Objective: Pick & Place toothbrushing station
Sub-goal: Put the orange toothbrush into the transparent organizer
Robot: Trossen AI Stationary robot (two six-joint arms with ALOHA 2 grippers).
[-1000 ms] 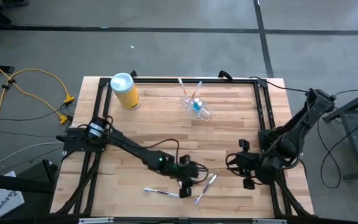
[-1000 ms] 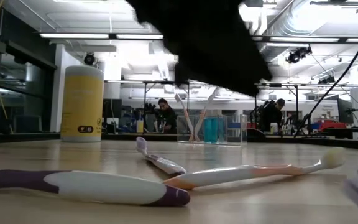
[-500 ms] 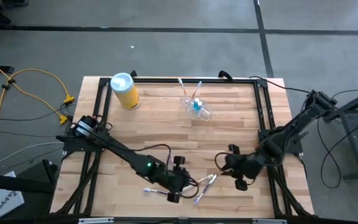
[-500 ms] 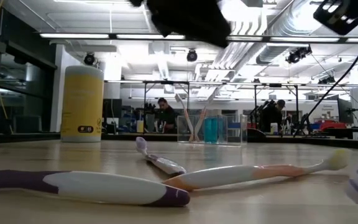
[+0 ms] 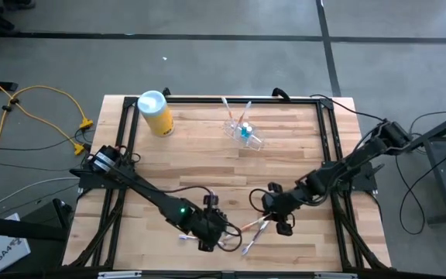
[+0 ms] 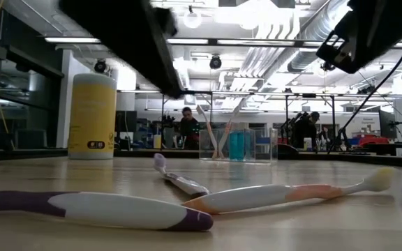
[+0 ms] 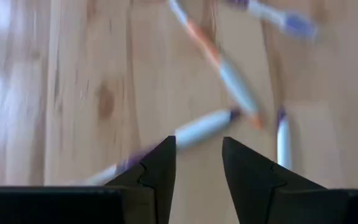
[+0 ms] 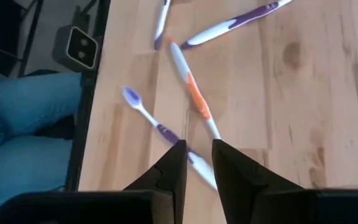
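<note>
I have both arms down over the near edge of the pale wooden table [image 5: 207, 155], where four loose toothbrushes lie in a scatter. My left hand [image 5: 207, 232] hangs low above the purple-and-white plastic toothbrush [image 6: 96, 209] nearest that edge; in the left wrist view its two dark fingers [image 7: 160, 168] stand a little apart with nothing between them, and the brush's handle runs across the wood just ahead of them. My right hand [image 5: 277, 213] sits just beside the heap toward the table's right edge, fingers [image 8: 176, 165] only a narrow gap apart and empty, poised over a second purple-and-white toothbrush [image 8: 166, 134] with the orange-and-white plastic toothbrush [image 8: 194, 90] lying just past it. From the low view the orange one [image 6: 285, 195] lies across the near table with its head toward the right, touching the shorter purple-headed brush [image 6: 176, 178] behind it. The toothbrushing station, a small clear plastic holder cup [image 5: 244, 132], stands well apart from both hands, close to the far edge near its middle, with two brushes [image 6: 211, 132] leaning in it and something blue inside. The tall yellow canister with the pale blue lid [image 5: 156, 113] stands at the far left corner.
</note>
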